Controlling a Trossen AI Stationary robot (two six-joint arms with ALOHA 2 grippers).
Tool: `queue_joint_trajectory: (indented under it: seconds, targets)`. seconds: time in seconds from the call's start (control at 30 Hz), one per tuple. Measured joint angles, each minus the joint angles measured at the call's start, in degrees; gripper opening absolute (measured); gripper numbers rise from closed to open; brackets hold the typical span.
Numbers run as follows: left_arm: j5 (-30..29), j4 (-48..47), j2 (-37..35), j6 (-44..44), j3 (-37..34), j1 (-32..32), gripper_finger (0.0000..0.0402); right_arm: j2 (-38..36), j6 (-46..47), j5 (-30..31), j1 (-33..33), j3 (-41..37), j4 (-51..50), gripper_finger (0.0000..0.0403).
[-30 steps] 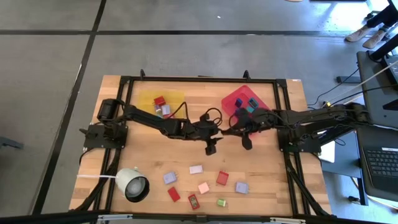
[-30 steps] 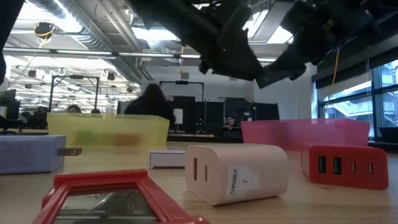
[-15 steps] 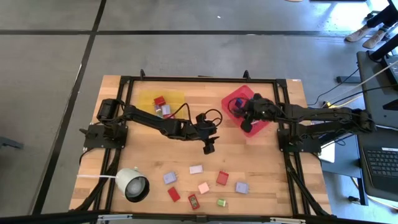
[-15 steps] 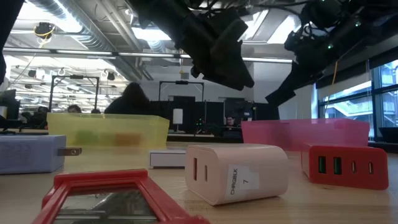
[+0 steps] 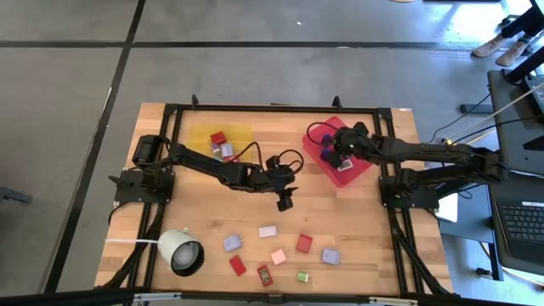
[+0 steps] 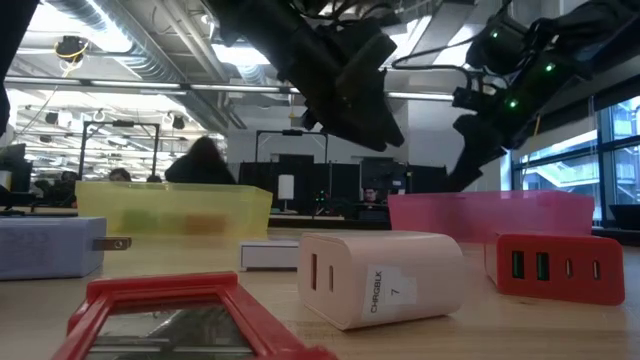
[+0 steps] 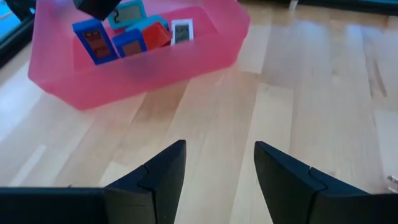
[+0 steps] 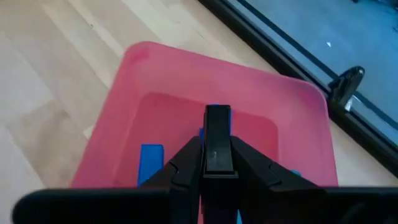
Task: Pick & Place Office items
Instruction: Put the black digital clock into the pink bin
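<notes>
The right gripper [image 5: 327, 155] is now positioned over the red tray [image 5: 361, 172] at the far right of the table, having been carried there from just in front of it within the last second. Its fingers [image 8: 217, 144] are pinched on a black block [image 8: 217, 134], held upright above the tray floor. Blue blocks [image 8: 151, 163] are seen beneath it, already lying in the tray. From this, a release into the tray is judged to be the step in hand.

The left gripper [image 5: 285, 202] is held above bare wood near the table centre, about where it was before. Its fingers [image 7: 161, 177] are spread apart and nothing is carried between them. From its wrist view, the red tray [image 7: 155, 71] is seen ahead with blue, teal and white blocks inside.

Along the front of the table, 8 loose blocks are counted, among them a white block [image 5: 269, 230], a red block [image 5: 304, 243] and a lilac block [image 5: 330, 255]. The yellow tray [image 5: 241, 132] at the far left already holds a few items. The sorting is judged to be well advanced but unfinished.
</notes>
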Motion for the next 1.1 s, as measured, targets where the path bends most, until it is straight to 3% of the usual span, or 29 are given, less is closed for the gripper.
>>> queue_joint_trajectory:
  seconds: [0.47, 1.1]
  targets:
    - [0.1, -4.6, 0.0, -2.0, 0.0, -0.2, 0.0185, 6.6, 4.4, 3.0, -5.8, 0.0, -4.2, 0.0071]
    - [0.0, -4.6, 0.1, -1.8, 0.0, -0.2, 0.0186, 13.6, 5.9, 3.0, -5.9, 0.0, -2.7, 0.0077]
